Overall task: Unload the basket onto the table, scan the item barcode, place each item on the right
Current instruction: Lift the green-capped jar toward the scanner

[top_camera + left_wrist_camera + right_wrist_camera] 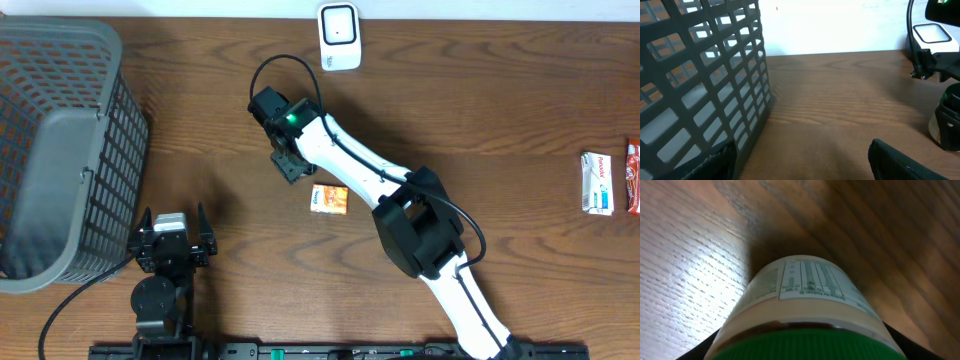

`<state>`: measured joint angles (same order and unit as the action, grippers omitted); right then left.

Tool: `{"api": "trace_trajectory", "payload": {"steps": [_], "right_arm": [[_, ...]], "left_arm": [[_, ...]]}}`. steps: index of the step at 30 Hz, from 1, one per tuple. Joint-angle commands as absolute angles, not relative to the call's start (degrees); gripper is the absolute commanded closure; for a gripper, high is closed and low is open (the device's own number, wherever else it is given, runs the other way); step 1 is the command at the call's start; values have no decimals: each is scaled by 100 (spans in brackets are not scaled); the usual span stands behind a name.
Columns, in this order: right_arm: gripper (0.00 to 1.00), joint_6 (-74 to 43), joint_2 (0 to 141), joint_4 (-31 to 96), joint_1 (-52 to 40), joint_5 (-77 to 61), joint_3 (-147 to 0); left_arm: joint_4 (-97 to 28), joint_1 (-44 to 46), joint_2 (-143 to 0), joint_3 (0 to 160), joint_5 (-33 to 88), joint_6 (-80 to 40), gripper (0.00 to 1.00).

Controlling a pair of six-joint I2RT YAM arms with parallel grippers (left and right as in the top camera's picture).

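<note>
A bottle [805, 287] with a green cap [805, 347] and a pale label of fine print fills the right wrist view. My right gripper [805, 345] is shut on it near the cap, just above the wood. In the overhead view my right gripper [287, 160] hangs left of centre and hides the bottle. The white barcode scanner [338, 37] stands at the table's far edge, and the left wrist view also shows the scanner [935, 35]. My left gripper [170, 242] sits near the front left, open, with only bare table between its fingers [900, 160].
A grey mesh basket [60, 130] fills the left side, close beside my left gripper, its wall [705, 85] large in the left wrist view. A small orange packet [329, 198] lies mid-table. A white-and-green box [598, 183] and a red packet [632, 177] lie at the right edge.
</note>
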<state>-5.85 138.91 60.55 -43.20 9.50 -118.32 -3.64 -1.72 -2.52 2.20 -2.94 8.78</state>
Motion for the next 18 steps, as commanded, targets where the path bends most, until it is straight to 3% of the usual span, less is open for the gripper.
{"api": "trace_trajectory", "payload": {"steps": [1,3,9,18], "right_arm": [[11,-799,13906,6532,-4379,969,-12014],[1,-1144,13904,6976,-4392,956,-12392],[1,-2075,13904,7520,-4340,233,-13415],[1,-1761,13937,7417,-4080,56,-13251]], "left_arm": [[-548,-154,-237,97,-346,825,15],[-548,-154,-237,97,-344,825,16],[-548,-154,-237,97,-344,825,15],[-548,-154,-237,95,-344,825,15]]}}
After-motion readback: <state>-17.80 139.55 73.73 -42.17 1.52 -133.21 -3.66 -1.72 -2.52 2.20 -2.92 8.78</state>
